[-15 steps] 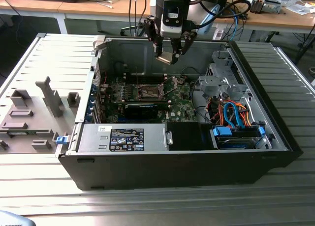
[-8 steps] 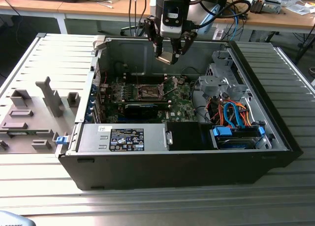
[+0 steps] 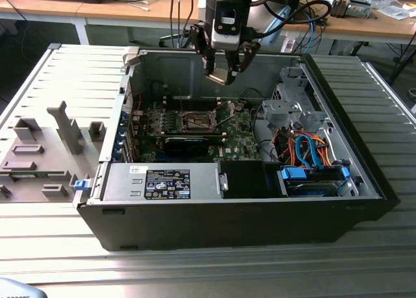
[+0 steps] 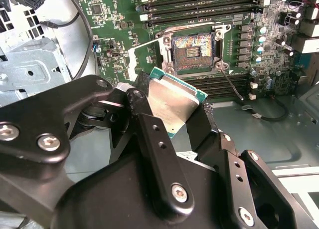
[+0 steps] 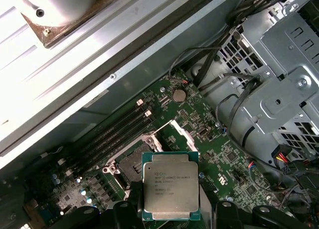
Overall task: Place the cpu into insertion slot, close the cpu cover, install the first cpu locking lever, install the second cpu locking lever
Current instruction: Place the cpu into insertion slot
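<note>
- gripper (image 3: 225, 69) is pinching the chip (image 3: 218, 76), up at the top middle of the exterior view
- socket (image 3: 195, 121) lies uncovered mid-frame on the green board (image 3: 240, 142)

count: 1 cpu (image 5: 169, 191), 1 gripper (image 3: 223, 72), 1 insertion slot (image 4: 192, 50). 1 motherboard (image 4: 114, 14) under the insertion slot. 2 memory slot banks (image 4: 199, 7), one on each side of the insertion slot. 1 coin cell (image 5: 178, 95) near it, 1 long black card (image 3: 188, 144) beside it. 1 case (image 3: 227, 220) around it all.
</note>
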Robot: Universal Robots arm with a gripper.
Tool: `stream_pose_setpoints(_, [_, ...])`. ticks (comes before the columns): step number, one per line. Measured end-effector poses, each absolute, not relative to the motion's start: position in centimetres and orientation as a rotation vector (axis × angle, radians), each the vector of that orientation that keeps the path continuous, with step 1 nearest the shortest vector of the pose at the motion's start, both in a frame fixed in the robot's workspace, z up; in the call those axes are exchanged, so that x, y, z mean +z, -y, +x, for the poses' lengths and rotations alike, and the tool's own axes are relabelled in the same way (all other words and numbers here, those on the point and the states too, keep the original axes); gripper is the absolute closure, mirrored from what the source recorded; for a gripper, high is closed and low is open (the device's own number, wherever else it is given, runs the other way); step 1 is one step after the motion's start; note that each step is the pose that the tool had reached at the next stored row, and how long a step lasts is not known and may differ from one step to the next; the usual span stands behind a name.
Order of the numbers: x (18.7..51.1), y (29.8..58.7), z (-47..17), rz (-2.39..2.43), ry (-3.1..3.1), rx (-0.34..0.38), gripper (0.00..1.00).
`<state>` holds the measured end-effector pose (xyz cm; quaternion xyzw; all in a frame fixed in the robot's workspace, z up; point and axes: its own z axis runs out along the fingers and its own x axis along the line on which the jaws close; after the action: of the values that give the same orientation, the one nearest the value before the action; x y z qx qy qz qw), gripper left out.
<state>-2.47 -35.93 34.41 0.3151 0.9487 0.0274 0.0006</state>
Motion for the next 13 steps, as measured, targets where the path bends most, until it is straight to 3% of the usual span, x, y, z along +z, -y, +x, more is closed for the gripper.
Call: stream_pose_setpoints(13, [34.39,35.93,-2.48,1.008,-2.973,0.086,0.46])
